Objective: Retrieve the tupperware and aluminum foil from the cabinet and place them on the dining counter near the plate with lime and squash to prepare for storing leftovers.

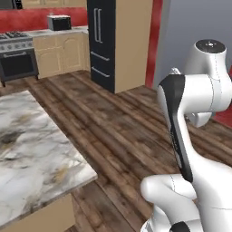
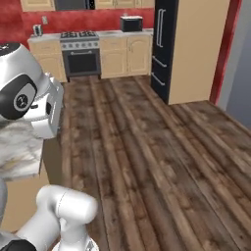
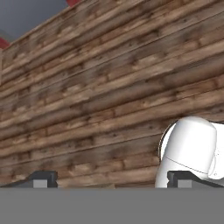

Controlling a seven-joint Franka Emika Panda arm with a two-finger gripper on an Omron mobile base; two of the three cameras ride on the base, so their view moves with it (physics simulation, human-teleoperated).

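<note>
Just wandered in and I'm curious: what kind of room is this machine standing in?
A home kitchen, rendered rather than real. A stove sits among tan cupboards, a tall dark fridge stands beside them, and a marbled stone counter rises from the plank floor.

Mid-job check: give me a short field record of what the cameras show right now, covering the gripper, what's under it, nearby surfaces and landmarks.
gripper: open, fingertips wide apart, nothing between them
below gripper: bare wooden plank floor
marbled counter: grey-white slab with dark veins, at the robot's left, its visible part bare
stove: dark oven with burners against the far wall
fridge: tall dark unit beside a tan panel
toaster-like box: on the far counter
task items: no tupperware, foil or plate in sight
</note>
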